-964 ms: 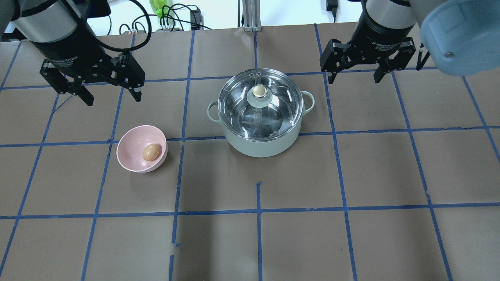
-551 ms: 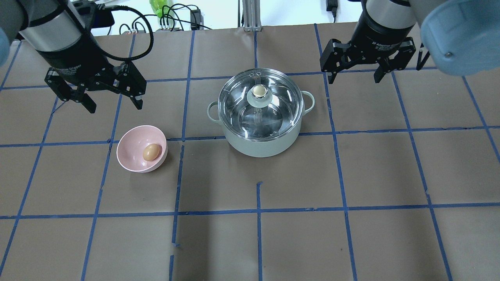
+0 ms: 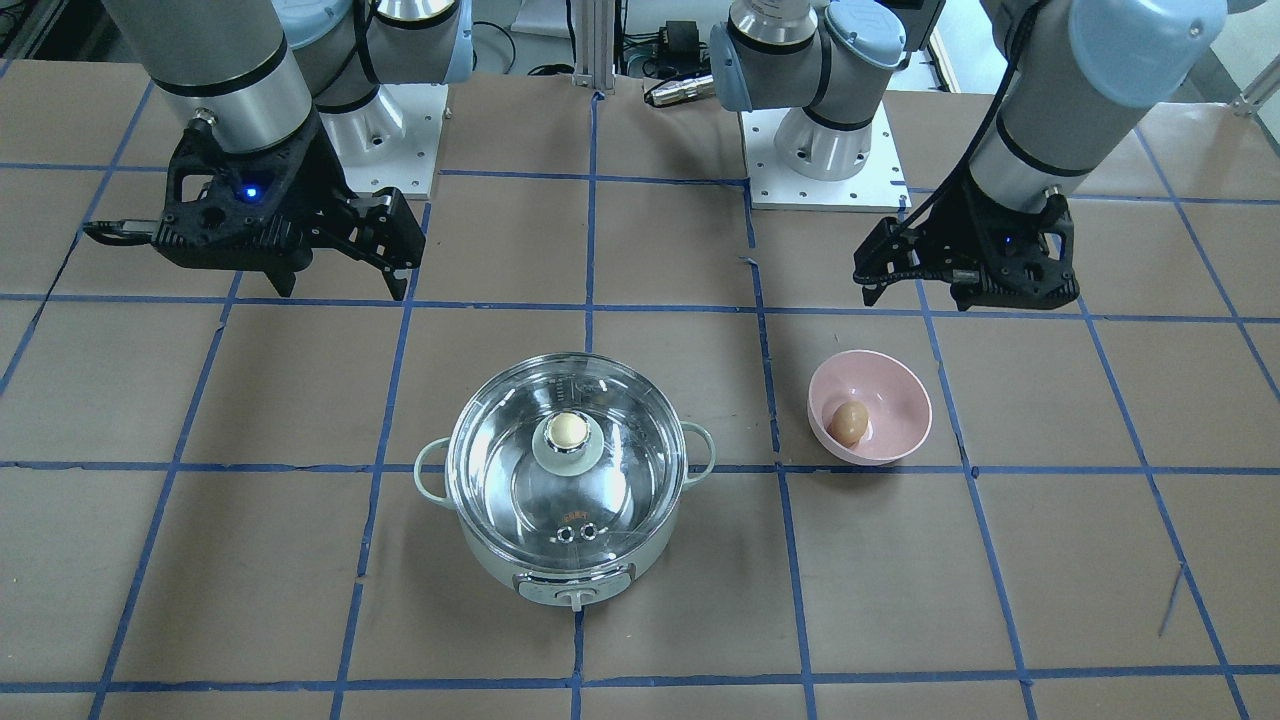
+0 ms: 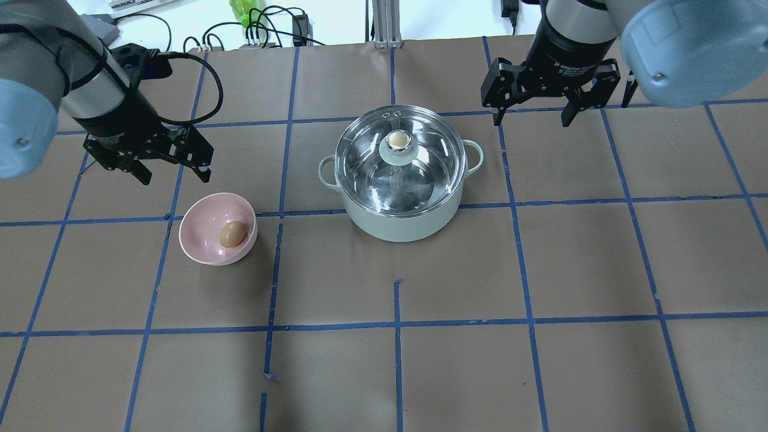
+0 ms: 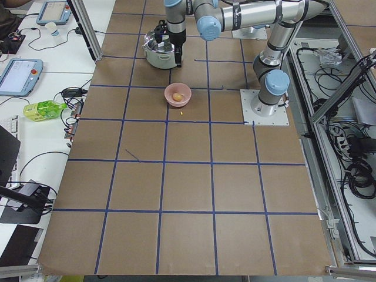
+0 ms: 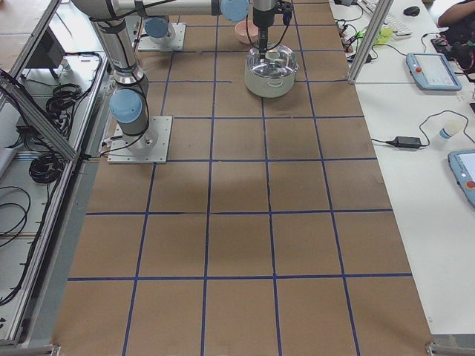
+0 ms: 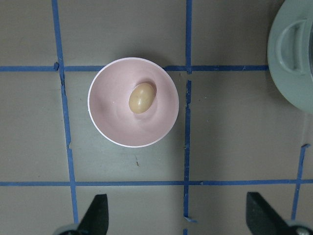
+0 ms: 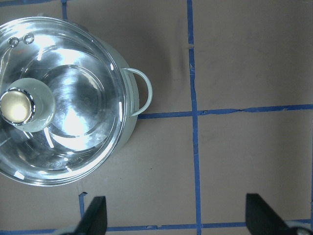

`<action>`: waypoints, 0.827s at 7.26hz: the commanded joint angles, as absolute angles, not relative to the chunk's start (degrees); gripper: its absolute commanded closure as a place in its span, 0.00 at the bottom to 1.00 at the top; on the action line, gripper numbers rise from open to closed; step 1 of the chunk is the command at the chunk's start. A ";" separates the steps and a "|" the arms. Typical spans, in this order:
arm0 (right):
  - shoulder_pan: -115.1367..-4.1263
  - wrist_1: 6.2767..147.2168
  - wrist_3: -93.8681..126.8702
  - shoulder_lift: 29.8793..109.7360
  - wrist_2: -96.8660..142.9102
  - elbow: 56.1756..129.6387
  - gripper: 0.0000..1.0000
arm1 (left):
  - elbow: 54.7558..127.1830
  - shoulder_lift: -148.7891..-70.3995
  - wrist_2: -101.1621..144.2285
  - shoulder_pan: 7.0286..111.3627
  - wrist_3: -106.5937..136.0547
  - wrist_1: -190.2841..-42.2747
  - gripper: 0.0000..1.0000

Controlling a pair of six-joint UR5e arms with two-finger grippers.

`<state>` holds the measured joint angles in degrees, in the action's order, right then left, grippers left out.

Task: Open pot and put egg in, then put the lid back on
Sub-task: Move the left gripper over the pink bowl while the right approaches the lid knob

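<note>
Two empty grippers, and nothing of the job is done yet. The round clear glass lid with its steel rim [image 4: 429,171] sits squarely on the mint-white electric cooking pot [image 4: 402,227] near the middle of the brown-papered table [image 4: 588,264]. The small brown egg [image 4: 232,234] lies in the little pink bowl [image 4: 201,223], well apart on the pot's left. I'd say the opening step is in hand: lid off first. The right gripper [image 4: 531,120] hangs high over the table, off towards the pot's right handle. Its fingers point down and its jaws are spread wide on nothing. Its next move, I reckon, is to shift across over the lid's cream knob [image 4: 397,140], then come down astride it before closing. The left gripper [image 4: 176,175] hovers high up close by the bowl, also pointing down, its jaws wide apart and bare. It looks well placed to drop onto the egg once the pot is open.
</note>
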<state>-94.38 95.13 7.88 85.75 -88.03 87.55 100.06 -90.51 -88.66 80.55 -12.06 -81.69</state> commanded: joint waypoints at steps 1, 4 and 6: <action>-98.58 99.72 12.81 81.94 -87.89 87.45 0.00 | 105.71 -92.45 -88.59 79.02 -15.47 -72.53 0.00; -106.33 110.71 18.88 74.03 -88.94 87.36 0.00 | 111.26 -93.07 -88.24 74.44 -19.60 -67.95 0.02; -108.80 114.77 19.78 70.59 -90.16 87.45 0.00 | 115.46 -93.34 -88.33 75.58 -19.77 -60.43 0.02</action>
<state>-107.18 112.13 19.19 72.70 -89.22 87.42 112.64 -93.20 -88.28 75.13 -19.58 -64.98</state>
